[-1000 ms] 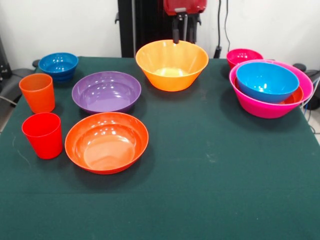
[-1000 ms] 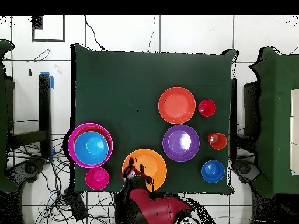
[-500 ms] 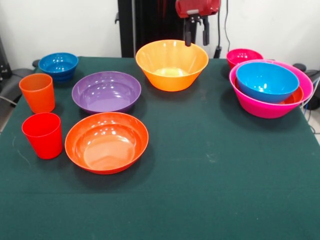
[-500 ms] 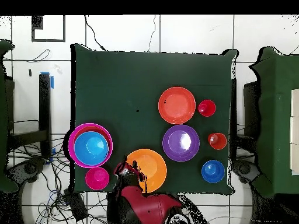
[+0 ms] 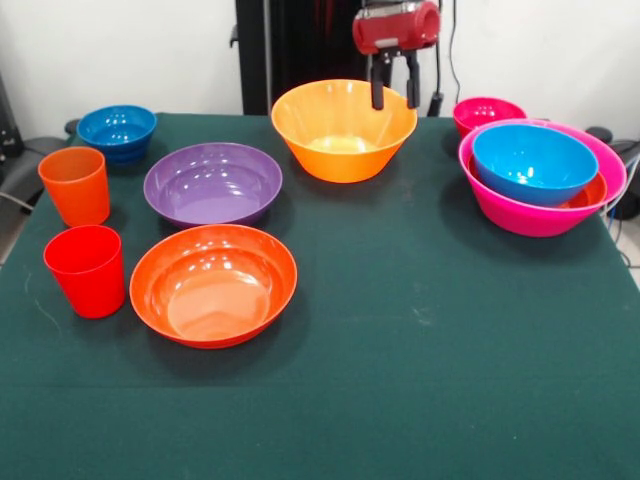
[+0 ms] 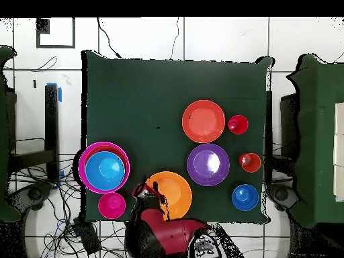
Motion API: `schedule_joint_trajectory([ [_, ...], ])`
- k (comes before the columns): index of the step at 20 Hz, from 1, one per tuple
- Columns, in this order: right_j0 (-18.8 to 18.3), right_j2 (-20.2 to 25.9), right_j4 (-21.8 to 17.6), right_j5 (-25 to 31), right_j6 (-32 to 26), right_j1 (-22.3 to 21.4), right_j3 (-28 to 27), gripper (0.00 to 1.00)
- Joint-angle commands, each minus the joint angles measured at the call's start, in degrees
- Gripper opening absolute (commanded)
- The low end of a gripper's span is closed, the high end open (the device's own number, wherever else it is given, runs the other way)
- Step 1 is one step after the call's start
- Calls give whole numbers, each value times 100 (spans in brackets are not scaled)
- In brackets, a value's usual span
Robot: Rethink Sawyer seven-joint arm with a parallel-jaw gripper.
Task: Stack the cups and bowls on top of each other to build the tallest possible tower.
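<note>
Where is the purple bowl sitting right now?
In the front view the purple bowl sits left of centre on the table, between the yellow-orange bowl behind it and the red-orange bowl in front, with the orange cup to its left.

- Cups, two: one orange cup (image 5: 74, 185) and one red cup (image 5: 86, 270).
- Bowls, eight in all.
- Blue bowls, two: one loose blue bowl (image 5: 117, 132), one nested blue bowl (image 5: 534, 163).
- Red-orange bowls, two: one loose shallow bowl (image 5: 213, 284), one nested shallow bowl (image 5: 592, 194).
- Single bowls: large magenta-pink bowl (image 5: 540, 216), yellow-orange bowl (image 5: 343, 130), purple bowl (image 5: 212, 184), small pink-red bowl (image 5: 487, 113).
</note>
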Motion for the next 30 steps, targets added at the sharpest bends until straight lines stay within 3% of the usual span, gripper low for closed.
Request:
schedule_joint_trajectory([
  [1, 108, 17, 184, -106, 166, 931, -893, 100],
  [19, 363, -186, 243, -434, 355, 1512, -1030, 100],
  [28, 284, -43, 68, 377, 327, 778, -725, 100],
  [30, 168, 96, -21, 811, 301, 275, -549, 100],
])
